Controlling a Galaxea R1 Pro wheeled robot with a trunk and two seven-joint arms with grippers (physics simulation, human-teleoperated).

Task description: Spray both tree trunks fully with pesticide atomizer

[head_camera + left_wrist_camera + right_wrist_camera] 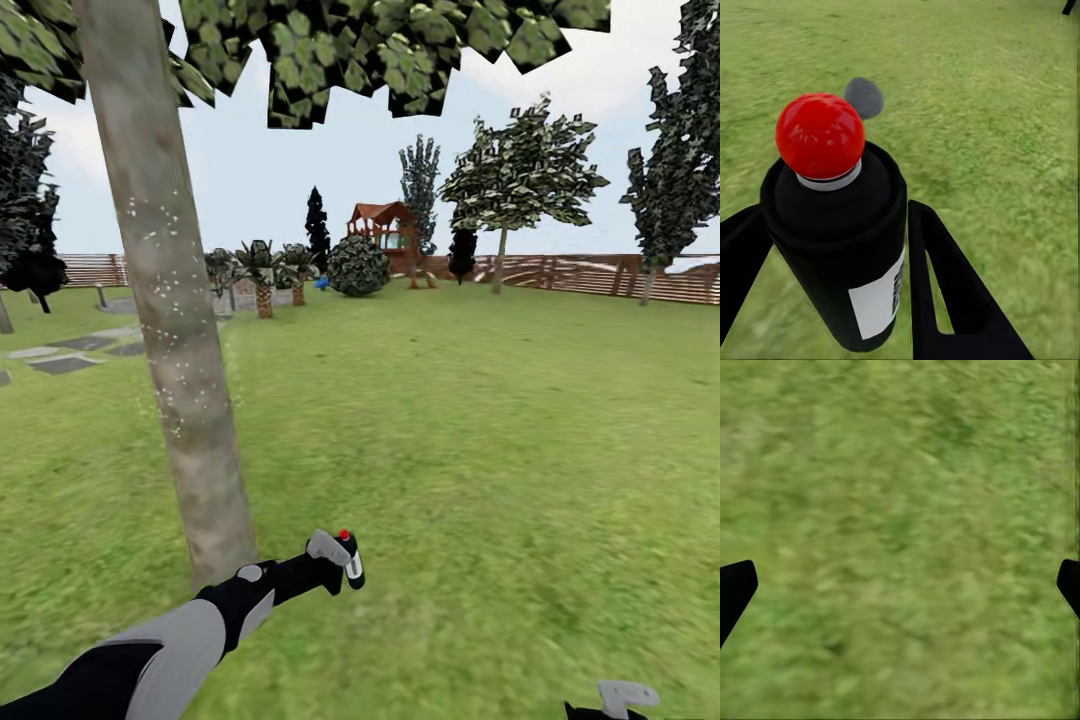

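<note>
Left gripper [345, 560] fingers grasp the pesticide atomizer [840, 225], lower centre, beside the speckled tree trunk [165, 290] for spraying; right gripper [900, 585] fingers released.

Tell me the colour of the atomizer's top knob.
Red, clearest in the left wrist view: the pesticide atomizer carries a round red knob.

Black-bodied pesticide atomizer [840, 247] with red top, upright, just right of the near tree trunk [165, 290]. Trunk mottled grey-brown, flecked with white specks. Second tree [520, 180] far beyond, by the fence.
</note>
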